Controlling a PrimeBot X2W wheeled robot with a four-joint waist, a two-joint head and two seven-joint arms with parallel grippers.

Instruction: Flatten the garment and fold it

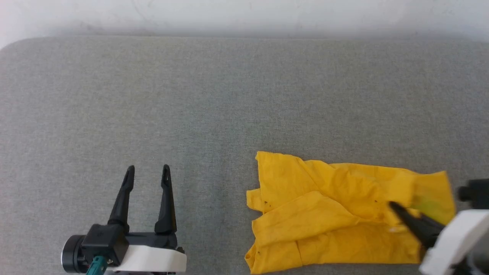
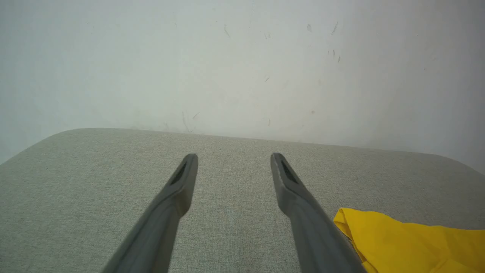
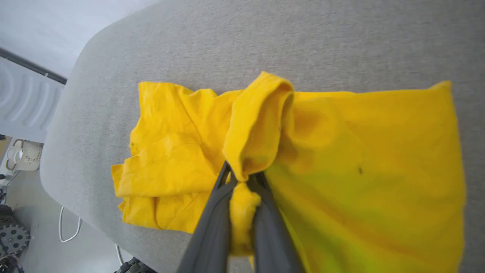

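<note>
The garment (image 1: pixel 336 214) is found on the near right part of a grey padded surface (image 1: pixel 229 95). It is crumpled, and several layers are folded over one another. Its near edge lies close to the surface's near edge. Only yellow cloth with a greenish patch and a few small dark specks is presented to the cameras.

The right gripper (image 1: pixel 395 208) is brought in from the lower right of the head view, over the right portion of the garment. In the right wrist view its two dark fingers (image 3: pixel 212 227) are seen drawn together and clamped on a bunched ridge of the yellow cloth. A fold is humped up over the fingertips. The rest of the garment is spread to either side on the surface.

The left gripper (image 1: pixel 148 168) is held at the near left, above bare grey padding. Its fingers (image 2: pixel 174 197) are spread wide apart and nothing is held between them. It is kept clear of the garment, whose left corner (image 2: pixel 348 220) is seen to the right of it in the left wrist view. A pale, lightly scuffed wall (image 2: pixel 227 57) is noted behind the far edge of the surface.
</note>
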